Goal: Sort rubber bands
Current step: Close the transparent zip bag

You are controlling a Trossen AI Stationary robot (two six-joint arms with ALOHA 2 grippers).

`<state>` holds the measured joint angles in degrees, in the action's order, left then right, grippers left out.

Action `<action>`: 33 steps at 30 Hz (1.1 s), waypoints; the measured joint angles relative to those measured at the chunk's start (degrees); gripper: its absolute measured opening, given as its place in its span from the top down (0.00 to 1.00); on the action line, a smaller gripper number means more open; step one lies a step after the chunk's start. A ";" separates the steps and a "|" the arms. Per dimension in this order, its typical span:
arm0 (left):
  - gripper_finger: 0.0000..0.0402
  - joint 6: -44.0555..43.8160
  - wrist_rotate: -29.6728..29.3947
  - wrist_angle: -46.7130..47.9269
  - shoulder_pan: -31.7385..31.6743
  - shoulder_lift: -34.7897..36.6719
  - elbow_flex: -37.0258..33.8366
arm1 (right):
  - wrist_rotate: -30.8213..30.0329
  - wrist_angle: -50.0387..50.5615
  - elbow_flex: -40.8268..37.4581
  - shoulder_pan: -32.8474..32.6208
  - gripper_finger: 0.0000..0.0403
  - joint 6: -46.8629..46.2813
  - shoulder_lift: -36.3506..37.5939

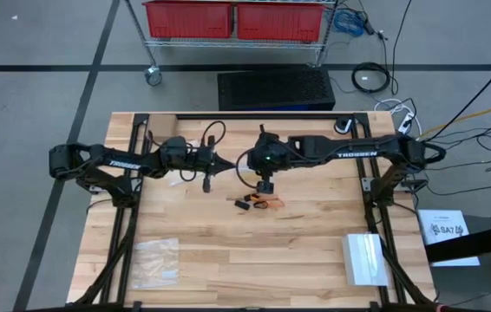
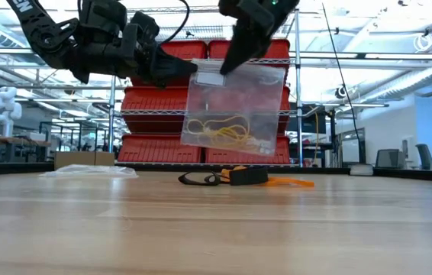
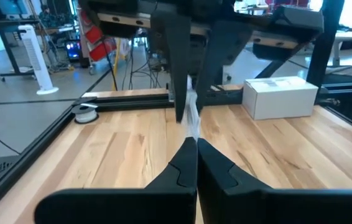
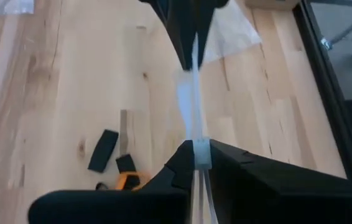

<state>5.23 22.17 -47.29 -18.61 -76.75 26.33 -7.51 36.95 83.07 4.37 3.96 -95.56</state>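
Observation:
A clear plastic bag (image 2: 239,107) hangs in the air above the table's middle, with yellow-tan rubber bands (image 2: 220,131) lying in its bottom. Both grippers are shut on its top edge: my left gripper (image 2: 191,67) at the left corner, my right gripper (image 2: 227,63) just beside it. Black and orange rubber bands (image 2: 239,177) lie in a small pile on the wood under the bag, also seen in the high view as the pile (image 1: 258,204). In the right wrist view the black bands (image 4: 104,149) rest flat on the table. My left gripper pinches the bag's top edge at its left corner (image 3: 192,124) between both fingers, coming level from the table's left. The bag hangs clear of the table. My right gripper pinches the same top edge (image 4: 196,134) a little farther right, slanting down from above. The bag hangs below it, upright, off the table.
A second clear bag (image 1: 154,260) lies flat near the table's near left corner. A white box (image 1: 365,258) sits near the near right edge, and a roll of tape (image 3: 86,112) at the far right corner. Bare wood lies around the pile.

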 joint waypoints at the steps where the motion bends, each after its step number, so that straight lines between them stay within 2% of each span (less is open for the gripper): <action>1: 1.00 0.00 -0.02 0.02 0.00 0.00 0.00 | -0.11 1.10 0.00 0.02 0.97 -0.22 0.61; 7: 1.00 -0.15 -0.28 0.07 -0.07 0.02 -0.17 | -3.54 9.35 -0.11 0.06 0.97 -1.85 3.90; 11: 1.00 -0.13 -0.45 0.03 -0.04 0.02 -0.17 | -3.56 10.16 -0.11 0.06 0.97 -3.00 4.72; 16: 0.99 -0.39 -3.45 -0.22 0.06 0.02 -0.13 | -3.36 9.84 -0.11 0.04 0.97 -3.06 4.91; 19: 0.93 -0.42 -4.76 -1.74 0.54 0.02 -0.13 | -2.86 9.64 -0.11 -0.31 0.97 -2.84 4.91; 25: 0.76 -2.05 -5.79 -2.63 1.90 -0.37 2.10 | -2.72 7.28 -0.11 -1.72 0.97 -1.59 4.91; 29: 0.65 -3.45 -4.66 -2.67 3.15 -2.90 5.11 | -2.62 6.67 -0.11 -2.49 0.97 -1.22 4.89; 33: 0.58 -3.46 -2.48 -1.58 4.18 -5.95 8.20 | -2.64 6.23 -0.11 -2.67 0.97 -1.14 4.89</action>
<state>1.78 19.69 -48.86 -14.43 -82.70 34.52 -10.15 43.18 82.96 1.69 2.81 -90.67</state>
